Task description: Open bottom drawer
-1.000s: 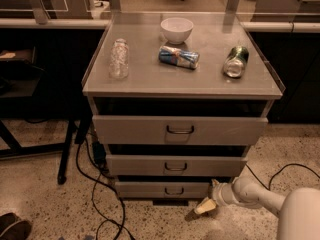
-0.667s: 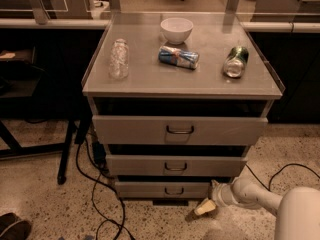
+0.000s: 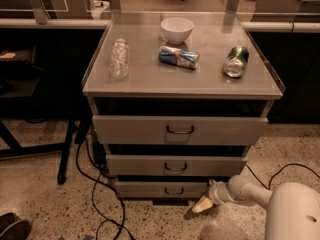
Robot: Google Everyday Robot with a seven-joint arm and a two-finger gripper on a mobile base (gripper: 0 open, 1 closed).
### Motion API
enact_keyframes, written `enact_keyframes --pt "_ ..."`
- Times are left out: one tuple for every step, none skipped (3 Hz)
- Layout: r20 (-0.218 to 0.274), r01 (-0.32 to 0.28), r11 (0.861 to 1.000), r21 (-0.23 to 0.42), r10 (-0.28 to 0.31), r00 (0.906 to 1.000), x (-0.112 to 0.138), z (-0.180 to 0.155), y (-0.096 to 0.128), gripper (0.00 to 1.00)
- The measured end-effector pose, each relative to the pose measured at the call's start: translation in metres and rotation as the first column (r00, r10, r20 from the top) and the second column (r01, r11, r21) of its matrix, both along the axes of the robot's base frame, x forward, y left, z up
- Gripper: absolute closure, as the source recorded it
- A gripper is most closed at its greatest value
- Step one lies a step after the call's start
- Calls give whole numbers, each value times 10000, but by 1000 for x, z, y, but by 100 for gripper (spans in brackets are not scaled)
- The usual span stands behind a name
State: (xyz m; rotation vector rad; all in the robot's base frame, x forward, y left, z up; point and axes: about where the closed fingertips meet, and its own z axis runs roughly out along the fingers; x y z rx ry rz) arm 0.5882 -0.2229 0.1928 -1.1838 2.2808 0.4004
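The speckled floor under the grey cabinet was littered with black cables. The pincer hung low over that floor, at the end of a white arm that reached in from the side. Whether it was wide or narrow I could not tell; it held nothing that I could see.

The bottom drawer sat just above and beside the pincer, its front apparently not drawn out. Its small dark handle lay a little up and off to the pincer's side, near but not touched. Higher above were the middle drawer and the top drawer.

To my eye the work was in the approach, with no hold taken. The next move called for hooking the right end of the drawer's front, then drawing straight back.
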Motion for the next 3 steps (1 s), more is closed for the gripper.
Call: enact_keyframes --pt "101 -199 9998 -79 200 9997 8 -1 5 0" --pt "-370 -672 9976 -193 664 9971 -4 -16 17 0" --pt "-666 -881 9959 -225 864 9940 -14 -17 22 0"
